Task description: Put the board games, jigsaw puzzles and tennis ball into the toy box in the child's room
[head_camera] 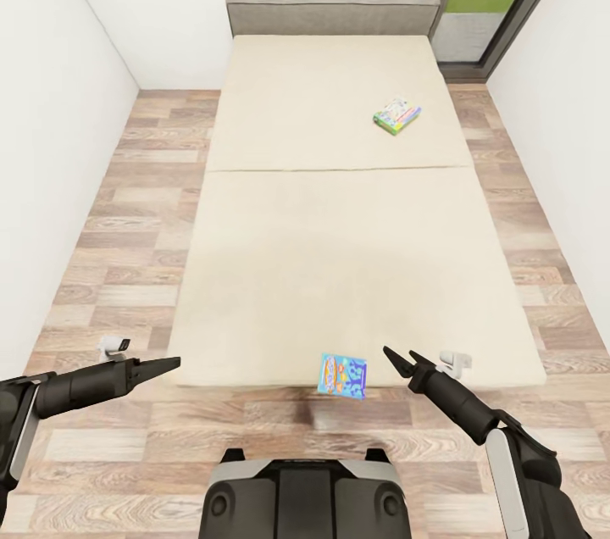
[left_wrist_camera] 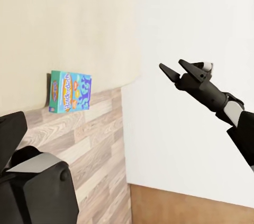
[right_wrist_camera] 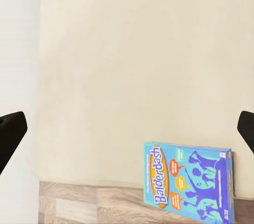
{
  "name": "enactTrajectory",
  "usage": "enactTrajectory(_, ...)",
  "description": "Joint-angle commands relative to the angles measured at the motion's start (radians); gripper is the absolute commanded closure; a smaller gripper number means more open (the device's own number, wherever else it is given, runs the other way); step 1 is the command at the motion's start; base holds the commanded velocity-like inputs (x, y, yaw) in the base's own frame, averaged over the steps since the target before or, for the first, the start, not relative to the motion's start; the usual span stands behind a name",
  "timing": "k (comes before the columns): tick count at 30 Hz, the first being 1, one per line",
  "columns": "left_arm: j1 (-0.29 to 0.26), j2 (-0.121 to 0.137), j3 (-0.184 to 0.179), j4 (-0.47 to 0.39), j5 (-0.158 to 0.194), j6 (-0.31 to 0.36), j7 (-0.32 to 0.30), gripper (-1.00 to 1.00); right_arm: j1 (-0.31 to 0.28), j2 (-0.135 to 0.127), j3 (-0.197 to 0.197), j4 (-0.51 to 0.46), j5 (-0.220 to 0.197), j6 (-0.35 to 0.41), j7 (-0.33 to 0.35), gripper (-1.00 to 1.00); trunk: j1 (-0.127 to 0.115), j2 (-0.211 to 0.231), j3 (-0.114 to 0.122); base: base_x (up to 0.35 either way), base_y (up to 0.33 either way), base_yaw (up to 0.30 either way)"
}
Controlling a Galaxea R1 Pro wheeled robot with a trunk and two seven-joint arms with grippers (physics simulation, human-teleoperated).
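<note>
Nearest, at the foot edge of the bed (head_camera: 339,268), a flat blue board game (head_camera: 343,375) (lettered "Balderdash") overhangs the mattress edge. The right gripper (head_camera: 402,360) hangs just beside it, jaws parted and empty; the left gripper (head_camera: 169,363) hovers well off at the bed's other foot corner, and its jaws are parted too. A good grasp likely pinches the thin cardboard across its overhanging edge. Farther up the smooth beige mattress, toward the headboard, lies a pale green-edged game box (head_camera: 397,114).
</note>
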Motion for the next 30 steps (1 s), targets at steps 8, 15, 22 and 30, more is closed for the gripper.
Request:
enactTrajectory(8, 0.0, 0.002, 0.001, 0.0, 0.001, 0.011, -0.005, -1.0, -0.001, 0.004, -0.002, 0.0, -0.005, -0.002, 0.003, -1.0, 0.001, -0.001, 0.012, 0.0, 0.0, 0.0)
enactTrajectory(15, 0.0, 0.003, 0.002, 0.0, 0.001, 0.011, -0.006, -1.0, -0.001, 0.003, -0.002, 0.0, -0.006, -0.01, 0.003, -1.0, 0.001, -0.001, 0.024, 0.0, 0.0, 0.0)
enactTrajectory(22, 0.0, 0.007, 0.003, 0.0, 0.002, 0.011, -0.006, -1.0, -0.001, 0.004, -0.002, 0.0, -0.007, -0.011, 0.004, -1.0, 0.001, -0.001, 0.035, 0.0, 0.0, 0.0)
enactTrajectory(30, 0.0, 0.003, 0.001, 0.0, -0.001, 0.011, -0.005, -1.0, -0.001, 0.003, -0.002, 0.001, -0.006, -0.012, 0.003, -1.0, 0.001, -0.001, 0.049, 0.0, 0.0, 0.0)
